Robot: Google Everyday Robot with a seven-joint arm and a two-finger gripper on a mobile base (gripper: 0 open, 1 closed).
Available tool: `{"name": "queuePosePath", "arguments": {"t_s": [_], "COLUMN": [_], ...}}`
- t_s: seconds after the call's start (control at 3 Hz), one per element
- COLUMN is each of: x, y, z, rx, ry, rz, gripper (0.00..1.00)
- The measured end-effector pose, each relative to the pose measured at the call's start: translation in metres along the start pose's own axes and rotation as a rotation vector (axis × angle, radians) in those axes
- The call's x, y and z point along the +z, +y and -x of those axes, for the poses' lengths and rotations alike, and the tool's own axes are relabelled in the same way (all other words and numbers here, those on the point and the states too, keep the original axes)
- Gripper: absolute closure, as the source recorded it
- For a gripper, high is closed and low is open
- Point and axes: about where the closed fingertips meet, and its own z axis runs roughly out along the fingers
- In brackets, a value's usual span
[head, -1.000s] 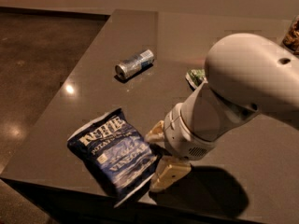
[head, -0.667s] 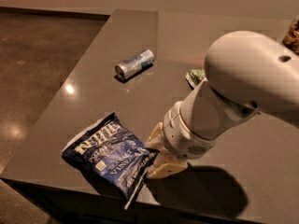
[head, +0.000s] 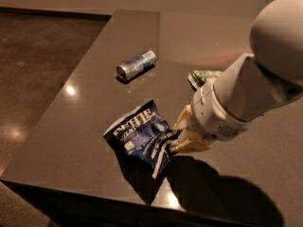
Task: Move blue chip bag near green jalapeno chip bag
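Observation:
The blue chip bag, dark navy with white lettering, is crumpled near the table's front edge. Its right edge sits in my gripper, which is shut on it. My cream fingers reach in from the right, under the big white arm. The bag looks tilted and slightly raised, with a shadow beneath it. The green jalapeno chip bag lies farther back and to the right. Only its left corner shows; the arm hides the remainder.
A small silver-blue can lies on its side on the dark table, behind and left of the blue bag. The table's front edge is close to the bag. Dark floor lies beyond on the left.
The gripper has carried the blue chip bag to the right and away from the front edge, towards the green bag. The bag has crumpled and turned. The can has not moved.

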Motion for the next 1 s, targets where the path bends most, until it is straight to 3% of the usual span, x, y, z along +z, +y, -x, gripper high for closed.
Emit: {"name": "queuePosePath", "arguments": {"t_s": [0.67,1.0], "x": [-0.070,-0.091], "y": [-0.043,-0.062], "z": [-0.063,-0.091], "rx": [0.097,0.112], "ry": [0.113,0.159], "rz": [-0.153,-0.193], "gripper": [1.00,1.00]}}
